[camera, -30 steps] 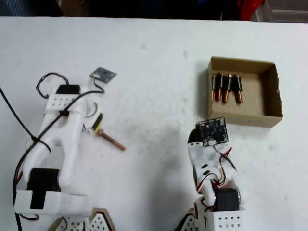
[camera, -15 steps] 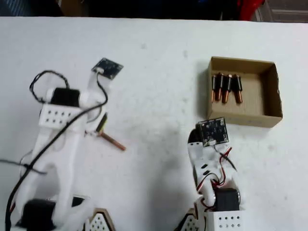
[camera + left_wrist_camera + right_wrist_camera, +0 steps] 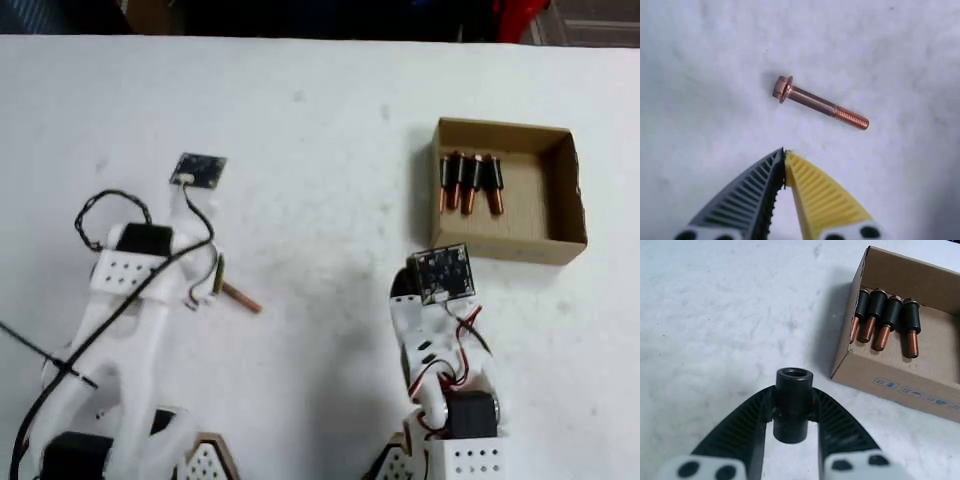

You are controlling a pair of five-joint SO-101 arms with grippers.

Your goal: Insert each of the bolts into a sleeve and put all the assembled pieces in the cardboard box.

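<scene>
A copper bolt (image 3: 820, 102) lies flat on the white table (image 3: 320, 120), loose and without a sleeve. My left gripper (image 3: 784, 152) is shut with nothing in it, its tips a short way from the bolt's head. In the high view the bolt (image 3: 241, 297) rests just beside the left gripper (image 3: 216, 272). My right gripper (image 3: 793, 399) is shut on a black sleeve (image 3: 792, 407), held upright with its bore showing. The right arm (image 3: 430, 325) sits just in front of the cardboard box (image 3: 560, 215). Several assembled pieces (image 3: 470, 183) lie side by side inside the box (image 3: 900, 382).
The left arm's black cable (image 3: 110, 210) loops over its body. Both arm bases stand at the table's near edge. A dark strip runs behind the table's far edge.
The left arm has shifted its wrist and drawn back slightly toward the near side, its gripper staying beside the bolt's head. The bolt and the right arm have not moved.
</scene>
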